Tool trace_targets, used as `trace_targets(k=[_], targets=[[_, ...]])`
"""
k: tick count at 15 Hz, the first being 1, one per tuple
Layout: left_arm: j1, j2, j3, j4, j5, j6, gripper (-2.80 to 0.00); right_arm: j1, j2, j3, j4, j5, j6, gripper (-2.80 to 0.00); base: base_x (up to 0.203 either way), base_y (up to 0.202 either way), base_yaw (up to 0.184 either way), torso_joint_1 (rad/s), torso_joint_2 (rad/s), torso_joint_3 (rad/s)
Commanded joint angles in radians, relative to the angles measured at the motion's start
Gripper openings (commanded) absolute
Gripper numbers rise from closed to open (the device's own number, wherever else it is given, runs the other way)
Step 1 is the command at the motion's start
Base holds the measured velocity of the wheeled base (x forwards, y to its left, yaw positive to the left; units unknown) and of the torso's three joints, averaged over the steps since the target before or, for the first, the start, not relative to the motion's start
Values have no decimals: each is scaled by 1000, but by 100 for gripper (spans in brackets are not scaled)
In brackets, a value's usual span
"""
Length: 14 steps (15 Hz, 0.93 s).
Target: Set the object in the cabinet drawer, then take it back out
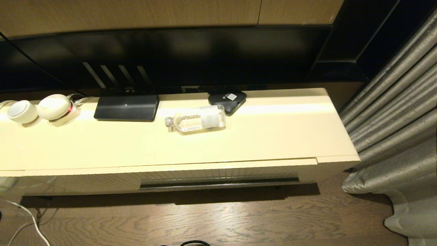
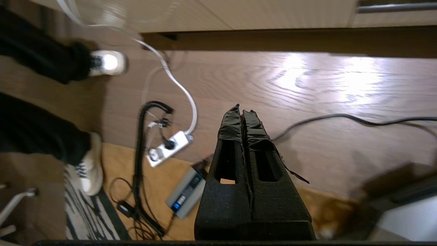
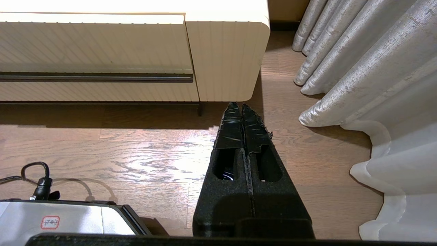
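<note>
On the cabinet (image 1: pixel 273 136) top, two white round devices (image 1: pixel 41 109) sit at the left back edge, then a router (image 1: pixel 126 107). The bottle (image 1: pixel 196 119) lies on its side mid-top, touching a black box (image 1: pixel 227 99). The drawer (image 1: pixel 218 169) is closed. Left gripper (image 2: pixel 243 112) and right gripper (image 3: pixel 241 106) hang over the floor (image 3: pixel 136 150), jaws pressed together, empty.
</note>
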Motion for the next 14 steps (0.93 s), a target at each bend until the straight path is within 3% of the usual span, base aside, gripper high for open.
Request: trace_targets(k=[1, 3, 5, 7, 11, 14], targets=[[75, -167, 100, -42, -5, 49, -280, 0, 1, 0, 0, 0, 0, -280, 0, 0, 0, 0, 0, 0], [120, -205, 176, -72, -54, 99, -280, 0, 1, 0, 0, 0, 0, -280, 0, 0, 0, 0, 0, 0], [123, -207, 252, -134, -95, 85, -280, 0, 1, 0, 0, 1, 0, -280, 0, 0, 0, 0, 0, 0], [123, -209, 280, -199, -266, 74, -280, 0, 1, 0, 0, 1, 0, -280, 0, 0, 0, 0, 0, 0], [119, -222, 326, -377, -335, 88, -280, 0, 1, 2, 0, 1, 0, -280, 0, 0, 0, 0, 0, 0], [94, -299, 383, -418, -422, 91, -280, 0, 1, 0, 0, 1, 0, -280, 0, 0, 0, 0, 0, 0]])
